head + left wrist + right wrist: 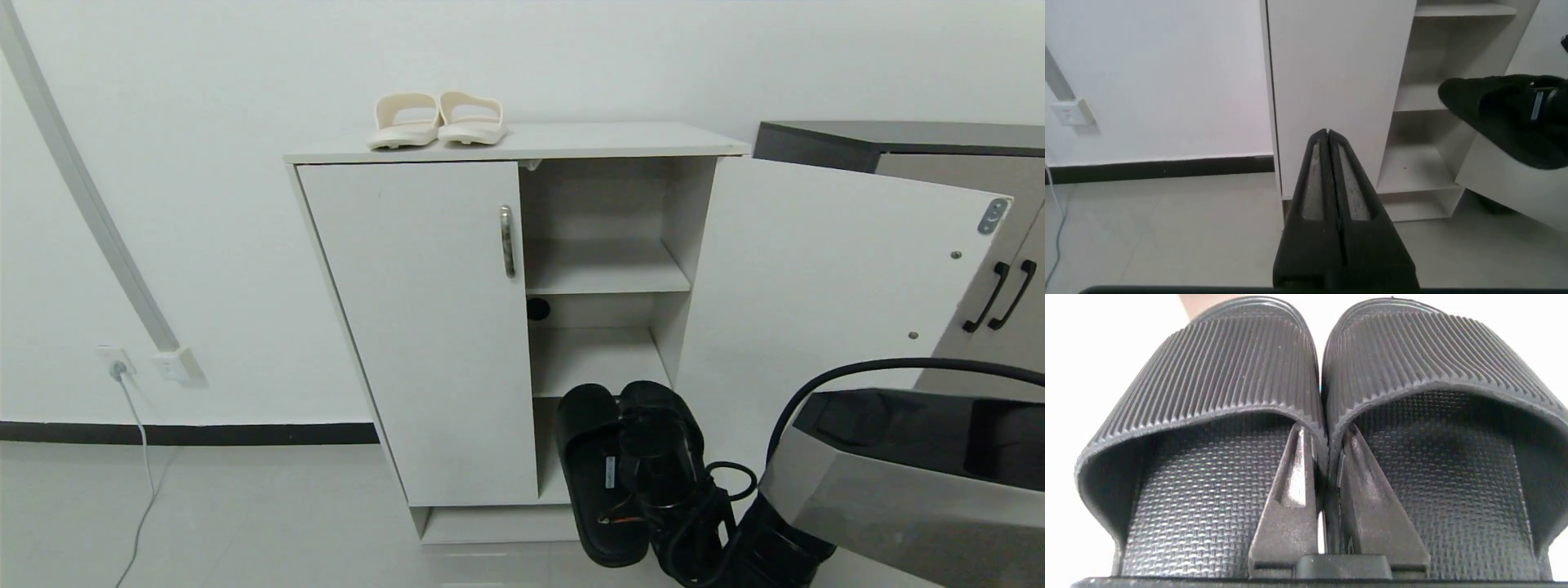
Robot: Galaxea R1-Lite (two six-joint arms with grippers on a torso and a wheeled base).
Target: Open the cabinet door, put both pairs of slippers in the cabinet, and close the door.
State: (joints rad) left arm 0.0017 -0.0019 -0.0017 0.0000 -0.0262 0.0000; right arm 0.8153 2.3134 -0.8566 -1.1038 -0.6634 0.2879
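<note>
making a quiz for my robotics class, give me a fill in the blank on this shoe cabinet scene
1. The cream slippers sit on ____ of the cabinet.
2. The open door is the cabinet's ____ one.
3. The pair of slippers clamped in the right end effector is ____ in colour.
4. The left end effector is shut and holds ____.

Missing words: top; right; black; nothing
</note>
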